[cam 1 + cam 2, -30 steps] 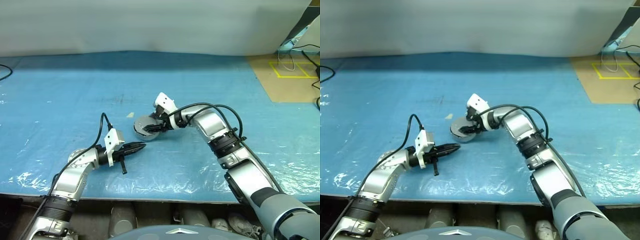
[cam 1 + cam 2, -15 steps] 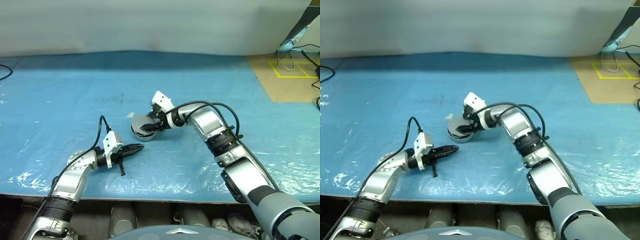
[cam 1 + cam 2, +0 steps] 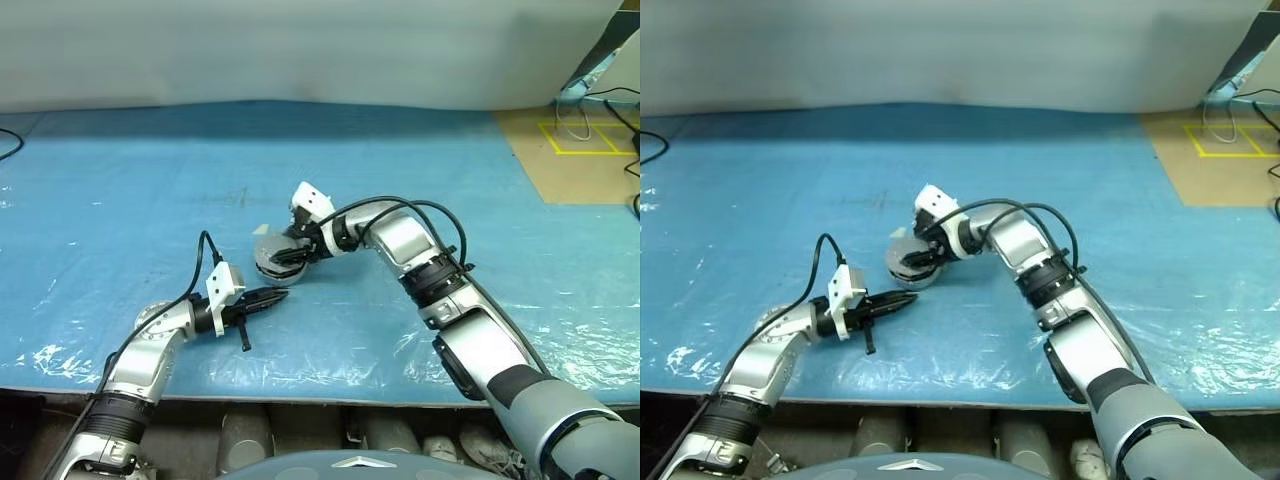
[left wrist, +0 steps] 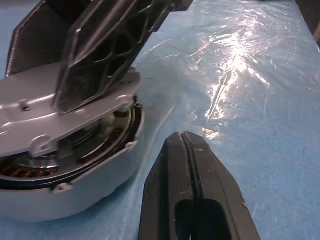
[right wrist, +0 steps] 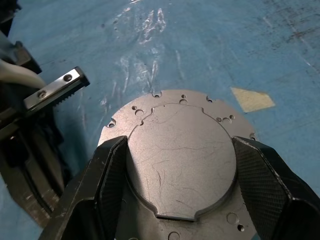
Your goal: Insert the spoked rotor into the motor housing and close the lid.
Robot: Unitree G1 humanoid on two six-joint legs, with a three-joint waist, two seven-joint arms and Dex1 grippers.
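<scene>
The motor housing (image 3: 266,270) lies mid-table, and its copper windings (image 4: 20,172) show through a gap under the lid. The silver lid (image 5: 180,160) lies tilted over the housing, a narrow gap left on the side facing my left gripper. My right gripper (image 3: 290,250) reaches in from the right, its two fingers (image 5: 107,175) shut on the lid's raised round centre. One of those fingers (image 4: 100,50) rests on the lid. My left gripper (image 3: 274,296) is shut, empty, and lies just short of the housing's wall (image 4: 75,195). The spoked rotor is hidden under the lid.
The table is covered in a wrinkled blue plastic sheet (image 3: 120,180). A small tan scrap of tape (image 3: 261,229) lies just behind the housing. Brown flooring with yellow tape and cables (image 3: 590,130) is at the far right. The table's front edge (image 3: 320,392) runs close below the arms.
My right gripper has swung a little to the left with the lid, bringing the housing along. The left gripper has stayed where it was.
</scene>
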